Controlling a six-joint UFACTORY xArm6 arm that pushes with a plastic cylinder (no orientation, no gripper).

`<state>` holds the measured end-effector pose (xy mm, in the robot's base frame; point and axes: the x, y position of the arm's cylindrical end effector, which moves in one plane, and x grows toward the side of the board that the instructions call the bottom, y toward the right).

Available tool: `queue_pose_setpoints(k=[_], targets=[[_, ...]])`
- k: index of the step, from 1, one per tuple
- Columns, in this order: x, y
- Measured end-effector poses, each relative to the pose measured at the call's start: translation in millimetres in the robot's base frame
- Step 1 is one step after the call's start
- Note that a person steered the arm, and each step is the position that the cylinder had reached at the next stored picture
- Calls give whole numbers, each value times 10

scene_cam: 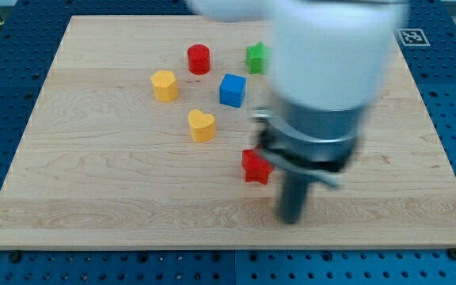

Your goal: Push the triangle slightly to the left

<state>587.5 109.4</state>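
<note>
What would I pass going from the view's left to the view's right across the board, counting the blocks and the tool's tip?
Yellow block → red cylinder and yellow heart, nearly level → blue cube → red star and green block, nearly level → my tip, just right of and below the red star. No triangle shows; the arm may hide it.

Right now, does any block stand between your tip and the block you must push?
I cannot tell: no triangle shows, perhaps hidden behind my arm. My tip sits to the view's lower right of the red star, apart from it.
</note>
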Motion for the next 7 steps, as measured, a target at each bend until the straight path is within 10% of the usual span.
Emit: queue_pose_setpoints(k=[2, 4, 7], targets=[[-1094, 1950], [-2462, 1717], [-2276, 1006]])
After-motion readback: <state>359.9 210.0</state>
